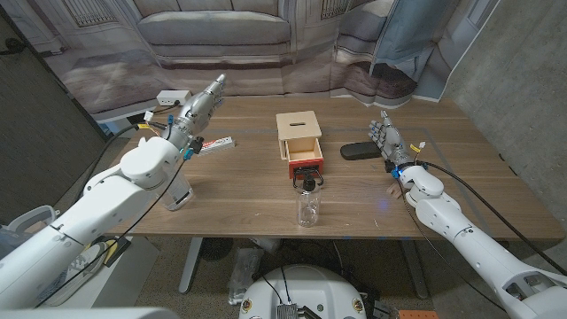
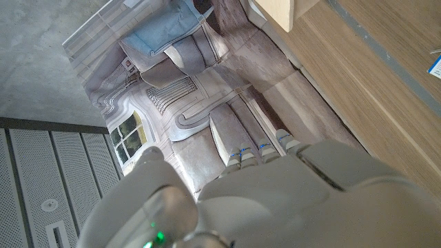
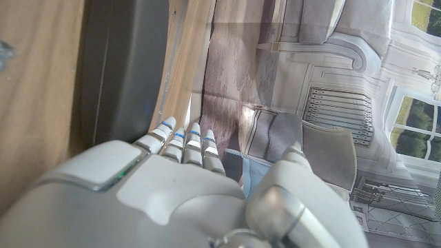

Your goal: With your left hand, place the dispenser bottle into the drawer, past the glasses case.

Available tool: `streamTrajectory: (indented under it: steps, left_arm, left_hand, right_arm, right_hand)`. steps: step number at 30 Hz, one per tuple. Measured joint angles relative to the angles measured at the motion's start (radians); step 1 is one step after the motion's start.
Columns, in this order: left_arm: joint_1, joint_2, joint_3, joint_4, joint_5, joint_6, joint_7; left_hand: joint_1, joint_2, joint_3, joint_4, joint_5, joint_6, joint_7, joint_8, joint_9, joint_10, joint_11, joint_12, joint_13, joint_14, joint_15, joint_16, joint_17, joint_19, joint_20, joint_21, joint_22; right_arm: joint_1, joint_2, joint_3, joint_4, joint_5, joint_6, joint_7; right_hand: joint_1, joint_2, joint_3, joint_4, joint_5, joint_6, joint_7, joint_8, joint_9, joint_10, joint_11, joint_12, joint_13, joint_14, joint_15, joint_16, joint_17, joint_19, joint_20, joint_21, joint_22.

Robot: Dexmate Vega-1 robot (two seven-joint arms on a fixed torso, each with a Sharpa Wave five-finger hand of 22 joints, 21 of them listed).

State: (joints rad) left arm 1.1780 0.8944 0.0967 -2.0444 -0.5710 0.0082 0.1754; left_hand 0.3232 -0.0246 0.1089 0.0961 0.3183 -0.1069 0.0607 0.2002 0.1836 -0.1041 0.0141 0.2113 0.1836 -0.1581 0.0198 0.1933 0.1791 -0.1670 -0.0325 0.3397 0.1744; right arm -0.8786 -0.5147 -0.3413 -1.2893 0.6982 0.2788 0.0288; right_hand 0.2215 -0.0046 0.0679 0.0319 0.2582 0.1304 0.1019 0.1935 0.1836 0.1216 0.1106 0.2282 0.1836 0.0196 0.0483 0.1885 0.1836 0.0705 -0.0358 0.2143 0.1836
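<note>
A clear dispenser bottle with a black pump top stands upright near the table's front edge. Just behind it is a small wooden box whose red-lined drawer is pulled out toward the bottle. A black glasses case lies on the table right of the box; it shows dark in the right wrist view. My left hand is raised over the far left of the table, fingers stretched out, holding nothing, well away from the bottle. My right hand stands beside the glasses case with straight fingers, empty.
A white device with cables sits at the table's back left. A long white carton lies near my left hand, and a white bottle stands under my left arm. The box's corner shows in the left wrist view.
</note>
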Motion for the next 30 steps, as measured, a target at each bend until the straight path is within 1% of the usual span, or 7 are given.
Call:
streamTrajectory:
  steps: [4,13,18,20,24,28,30]
  left_arm:
    - [0.019,0.004,-0.009,-0.022,0.014,0.004,0.009]
    - [0.052,0.010,-0.022,-0.071,0.055,0.027,0.034]
    - [0.069,0.006,-0.028,-0.085,0.077,0.024,0.038]
    - [0.078,0.001,-0.031,-0.089,0.089,0.011,0.039]
    - [0.090,-0.009,-0.033,-0.090,0.115,-0.025,0.037]
    - [0.099,-0.018,-0.034,-0.087,0.135,-0.056,0.028]
    - [0.102,-0.022,-0.034,-0.084,0.148,-0.075,0.020]
  left_hand:
    - [0.004,0.004,0.000,0.000,0.000,0.000,0.000,0.000,0.000,0.000,0.000,0.000,0.000,0.002,0.002,0.000,0.000,0.000,0.000,0.000,0.000]
    - [0.008,0.008,0.000,0.000,0.000,0.000,0.000,0.000,0.000,0.000,0.000,0.000,0.000,0.008,0.008,0.000,0.000,0.000,0.000,-0.007,0.000]
    - [0.012,0.004,0.000,0.000,0.000,0.000,0.000,0.000,0.000,0.002,-0.002,0.000,0.000,0.008,0.008,0.000,0.000,0.000,0.000,-0.007,0.000]
    - [0.012,0.004,0.000,-0.008,0.000,0.000,0.000,0.000,0.000,0.004,-0.003,0.000,0.000,0.008,0.008,0.000,0.000,0.000,0.000,-0.008,0.000]
    - [0.012,0.004,0.000,-0.008,-0.005,0.009,-0.001,0.000,0.000,0.009,-0.009,0.000,0.000,0.018,0.007,0.000,0.000,0.000,0.000,-0.011,0.000]
    - [0.017,0.009,0.000,-0.008,-0.005,0.011,0.000,0.000,0.000,0.009,-0.009,0.000,0.000,0.024,0.002,0.000,0.000,0.000,0.000,-0.011,0.000]
    - [0.017,0.009,0.000,-0.008,-0.005,0.015,-0.004,0.000,0.000,0.009,-0.009,0.000,0.000,0.024,0.002,0.000,0.000,0.000,0.000,-0.011,0.000]
  right_arm:
    - [-0.001,-0.001,0.001,-0.005,0.000,0.001,0.000]
    - [-0.005,-0.005,0.004,-0.013,0.001,0.008,0.003]
    - [-0.009,-0.008,0.007,-0.021,0.001,0.016,0.005]
    - [-0.012,-0.010,0.008,-0.025,0.001,0.018,0.006]
    - [-0.018,-0.014,0.011,-0.037,-0.001,0.022,0.005]
    - [-0.026,-0.019,0.013,-0.052,-0.003,0.023,-0.001]
    - [-0.030,-0.022,0.014,-0.058,-0.004,0.023,-0.005]
  right_hand:
    - [0.000,0.000,-0.003,-0.003,-0.007,0.000,0.000,0.000,0.000,0.000,0.000,0.000,0.000,0.000,0.000,0.000,0.000,0.000,0.000,0.000,0.000]
    - [0.000,0.000,-0.003,-0.003,-0.007,0.000,0.000,0.000,0.000,0.000,0.000,0.000,0.000,0.000,0.000,0.000,0.000,0.000,0.000,0.000,0.000]
    - [0.000,0.000,-0.003,-0.003,-0.007,0.000,0.000,0.000,0.000,0.000,0.000,0.000,0.000,0.000,0.000,0.000,0.000,0.000,0.000,0.000,0.000]
    - [0.000,0.000,-0.003,-0.003,-0.007,0.000,0.000,0.000,0.000,0.000,0.000,0.000,0.000,0.000,0.000,0.000,0.000,0.000,0.000,0.000,0.000]
    - [0.000,0.000,-0.003,-0.003,-0.007,0.000,0.000,0.000,0.000,0.000,0.000,0.000,0.000,0.000,0.000,0.000,0.000,0.000,0.000,0.000,0.000]
    - [0.000,0.000,-0.003,-0.003,-0.007,0.000,0.000,0.000,0.000,0.000,0.000,0.000,0.000,0.000,0.000,0.000,0.000,0.000,0.000,0.000,0.000]
    - [0.000,0.000,-0.003,-0.003,-0.007,0.000,0.000,0.000,0.000,0.000,0.000,0.000,0.000,0.000,0.000,0.000,0.000,0.000,0.000,-0.004,0.000]
